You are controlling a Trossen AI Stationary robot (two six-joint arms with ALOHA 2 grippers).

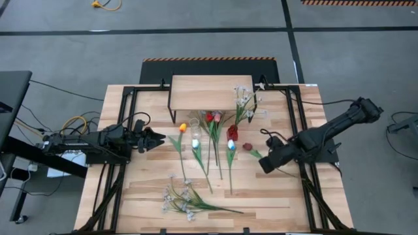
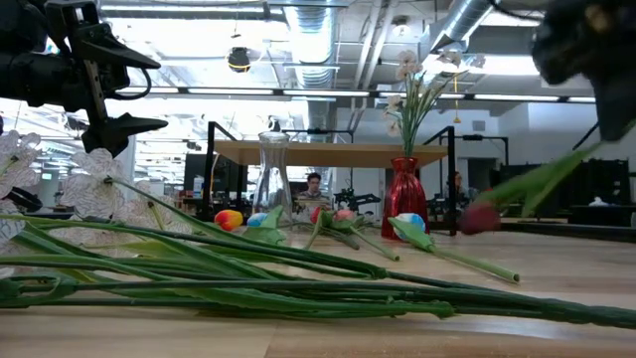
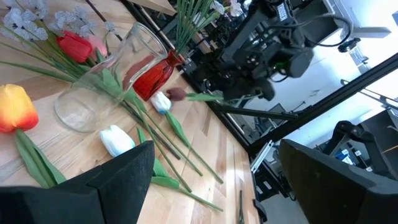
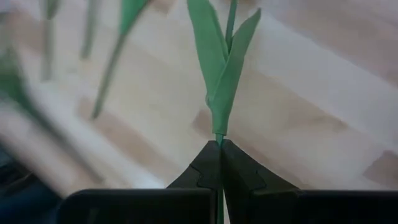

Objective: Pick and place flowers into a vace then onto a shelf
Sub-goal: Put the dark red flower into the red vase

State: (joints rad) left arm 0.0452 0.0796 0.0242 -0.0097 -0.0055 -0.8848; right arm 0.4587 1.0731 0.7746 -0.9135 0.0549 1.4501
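A dark red tulip [image 1: 247,147] is clamped by its stem in the right tool [image 1: 266,162], just beside the red vase [image 1: 232,133]; the bloom should be kept level while the stem is steered to the vase's mouth. The left tool [image 1: 159,140] is held released.

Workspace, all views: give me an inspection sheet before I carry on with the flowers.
Surface: wooden tabletop, black frame rails along both sides.
Job's things: red vase already holding a white spray; clear glass vase empty; shelf at the far edge, bare; tulips lying mid-table; white blossom spray at the near edge.
Clutter: nothing seen.
Grippers: right gripper shut on the stem of a dark red tulip, lifted off the table; left gripper open, empty, hovering left of the tulips.
Cables: yellow and black leads on the floor left of the table.
Surroundings: a person seated beyond the table.
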